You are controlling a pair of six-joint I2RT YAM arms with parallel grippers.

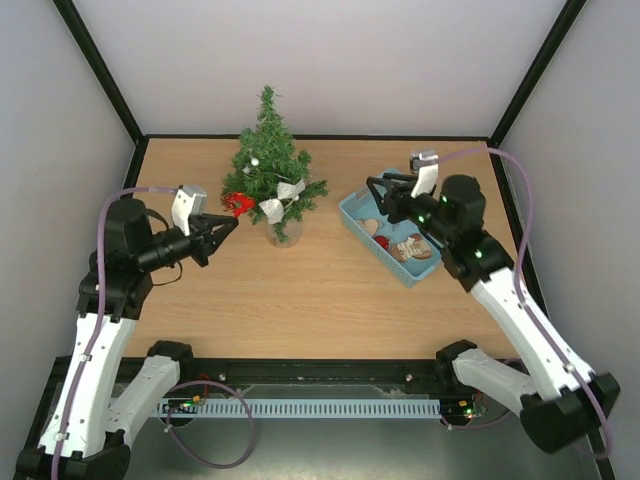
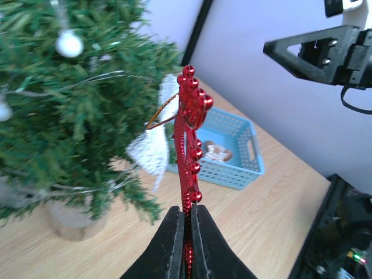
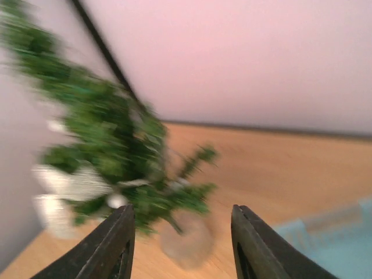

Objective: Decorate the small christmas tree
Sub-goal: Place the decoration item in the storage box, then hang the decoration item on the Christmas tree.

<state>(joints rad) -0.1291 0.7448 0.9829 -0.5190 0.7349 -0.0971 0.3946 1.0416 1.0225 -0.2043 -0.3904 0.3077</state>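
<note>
The small christmas tree (image 1: 270, 160) stands in a pale pot at the back middle of the table, hung with white bows and small white balls. My left gripper (image 1: 226, 229) is just left of its lower branches, shut on a red beaded ornament (image 2: 190, 139) whose gold loop reaches toward the tree (image 2: 70, 110). My right gripper (image 1: 377, 190) hovers open and empty above the blue basket (image 1: 357, 206), pointing at the tree (image 3: 110, 145), which shows blurred between its fingers (image 3: 113, 247).
The blue basket at the right holds a gingerbread-man ornament (image 1: 412, 247) and a red piece (image 1: 381, 240). Black frame posts and white walls enclose the table. The right arm's gripper (image 2: 314, 49) shows high in the left wrist view.
</note>
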